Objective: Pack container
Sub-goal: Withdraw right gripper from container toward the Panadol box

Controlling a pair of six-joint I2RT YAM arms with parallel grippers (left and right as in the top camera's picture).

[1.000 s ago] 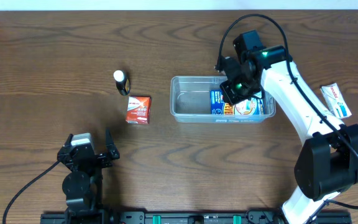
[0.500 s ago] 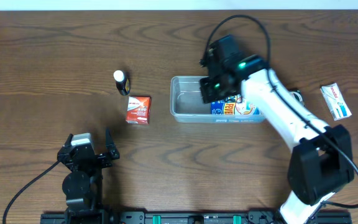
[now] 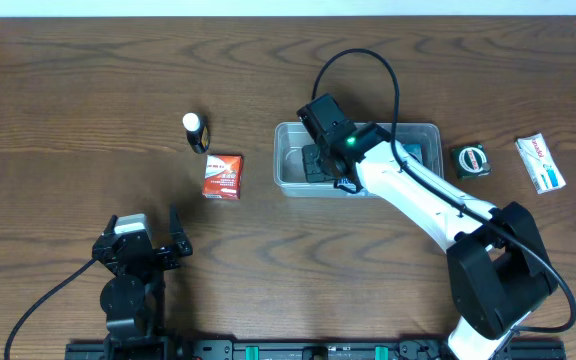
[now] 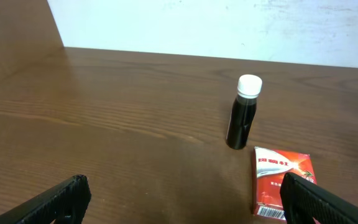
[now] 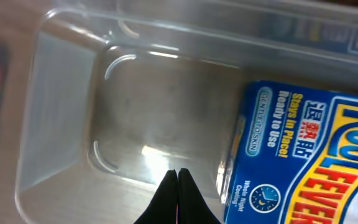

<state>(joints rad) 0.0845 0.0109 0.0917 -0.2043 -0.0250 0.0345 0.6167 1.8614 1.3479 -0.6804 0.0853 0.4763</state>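
Container [image 3: 286,165] on desk [image 3: 88,90], right fingers [image 5: 173,199] shut above it

Closed tip to tip, gripping nothing, over bare end of tub floor, just beside blue box [image 5: 303,155] lying inside. Left fingers [image 4: 61,200] spread wide, empty, well apart from container; dark bottle [image 4: 243,112] and red box [image 4: 283,183] ahead of them.

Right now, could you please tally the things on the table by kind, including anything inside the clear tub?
Boxes: 2 (red box; blue box, inside the container)
Bottles: 1 (dark bottle with a white cap)
Tubs: 1 (clear container)
Packets: 1 (white packet)
Other: 1 (dark green-faced item)
Total: 6
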